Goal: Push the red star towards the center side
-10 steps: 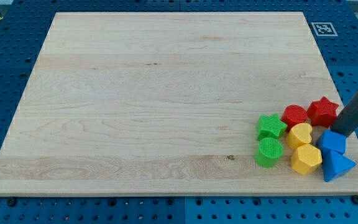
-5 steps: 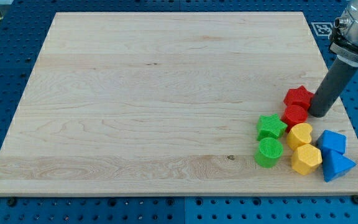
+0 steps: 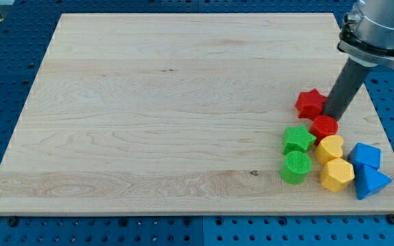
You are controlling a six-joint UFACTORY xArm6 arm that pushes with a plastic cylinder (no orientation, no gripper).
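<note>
The red star (image 3: 310,102) lies on the wooden board (image 3: 169,109) at the view's right, above the cluster of blocks. My tip (image 3: 334,116) touches the star's right side, just above the red cylinder (image 3: 324,127). The dark rod rises from it toward the view's upper right.
Below the star sit a green star (image 3: 297,139), a green cylinder (image 3: 295,167), a yellow heart-like block (image 3: 330,147), a yellow hexagon (image 3: 336,175), a blue block (image 3: 366,155) and a blue triangular block (image 3: 371,182), near the board's lower right corner.
My tip has moved up and to the view's left, pushing the red star up-left away from the red cylinder and the cluster. The other blocks have stayed put.
</note>
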